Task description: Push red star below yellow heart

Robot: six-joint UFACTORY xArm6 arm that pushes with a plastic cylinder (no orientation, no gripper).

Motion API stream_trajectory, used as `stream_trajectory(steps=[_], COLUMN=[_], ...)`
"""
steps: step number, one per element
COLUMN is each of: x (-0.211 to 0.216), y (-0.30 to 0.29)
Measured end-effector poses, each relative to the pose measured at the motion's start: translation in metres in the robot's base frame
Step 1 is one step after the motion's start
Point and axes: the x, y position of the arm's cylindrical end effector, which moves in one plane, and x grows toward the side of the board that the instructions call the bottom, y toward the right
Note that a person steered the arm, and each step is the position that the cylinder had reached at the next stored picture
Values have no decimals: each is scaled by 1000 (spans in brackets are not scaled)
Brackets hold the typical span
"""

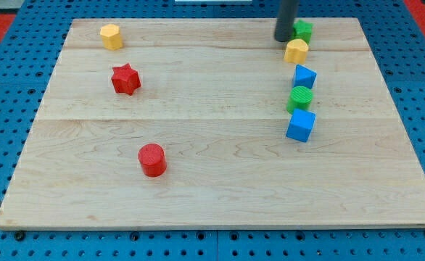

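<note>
The red star (125, 78) lies on the wooden board's upper left part. The yellow heart (296, 51) lies at the upper right, far to the star's right. My tip (283, 38) is at the view's top, just left of and above the yellow heart, beside a green block (303, 30). The tip is far from the red star and touches neither the star nor, as far as I can tell, the heart.
Below the heart runs a column: a blue block (304, 75), a green cylinder (300, 98) and a blue cube (300, 125). A yellow hexagon (111, 36) sits at the top left. A red cylinder (152, 159) sits lower left of centre. The board (220, 203) rests on a blue pegboard.
</note>
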Motion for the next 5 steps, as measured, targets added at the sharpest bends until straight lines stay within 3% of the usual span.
stream_trajectory(steps=[1, 2, 3, 4, 5], x=[42, 37, 61, 64, 94], y=[-81, -172, -190, -298, -329])
